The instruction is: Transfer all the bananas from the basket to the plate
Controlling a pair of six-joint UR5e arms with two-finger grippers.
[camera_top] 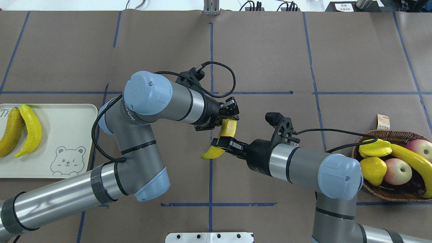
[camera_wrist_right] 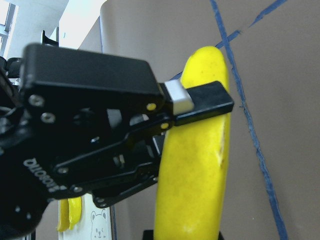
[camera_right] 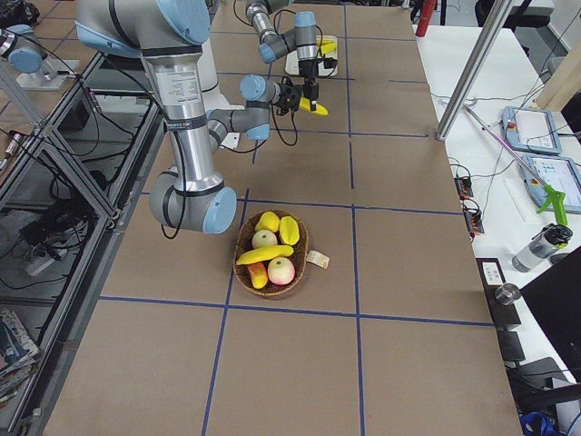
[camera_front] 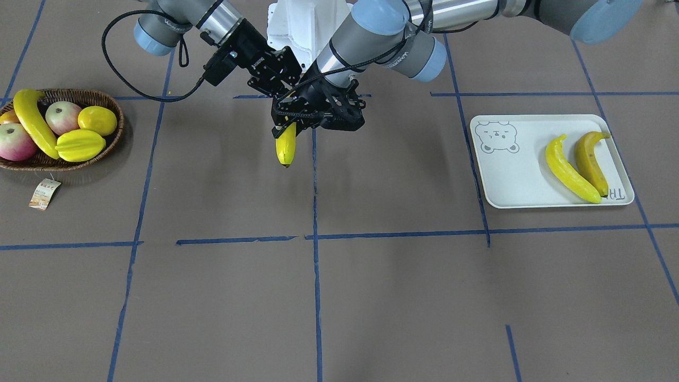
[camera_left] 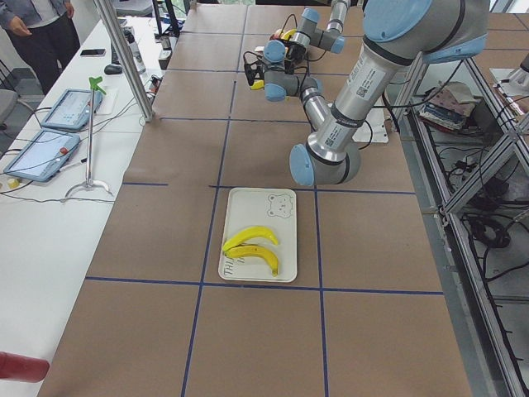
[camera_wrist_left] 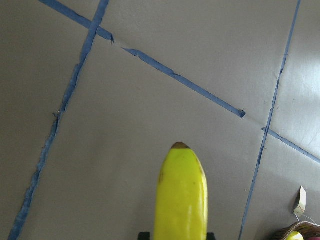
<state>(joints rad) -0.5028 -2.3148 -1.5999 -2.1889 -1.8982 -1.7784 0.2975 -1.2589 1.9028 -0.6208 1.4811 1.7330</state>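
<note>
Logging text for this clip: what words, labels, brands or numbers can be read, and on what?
"TH": grey letters at a corner of the plate; the rest not legible.
Paper tag by the basket: print too small to read.
White lettering on the left gripper, beside the banana: too blurred to read.
Lettering on the left arm: too blurred to read.
</note>
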